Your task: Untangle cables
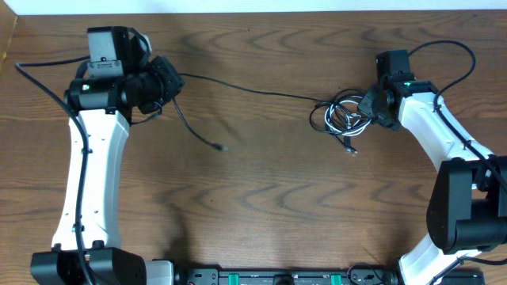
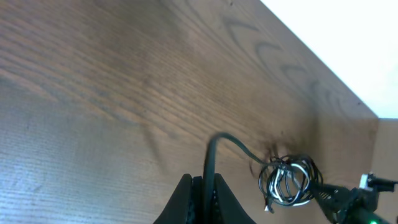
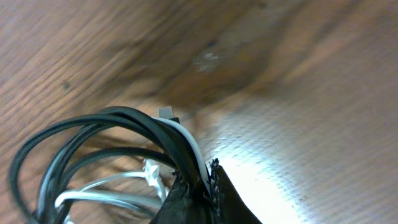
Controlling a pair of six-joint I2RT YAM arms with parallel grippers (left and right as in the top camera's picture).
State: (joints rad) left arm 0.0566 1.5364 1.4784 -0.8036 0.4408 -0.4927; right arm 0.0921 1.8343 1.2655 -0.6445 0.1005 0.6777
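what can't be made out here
Overhead: how the loops of the cable tangle cross, too small.
Right wrist: which strands the right gripper pinches, hidden by its fingers; lower loops cut off below.
Left wrist: left gripper, on the black cable, mostly cut off below.

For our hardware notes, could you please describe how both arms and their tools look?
Both the left arm and right arm have white links, black joints and thin black wires alongside. The left tool and right tool are black; a green light glows by the right one.
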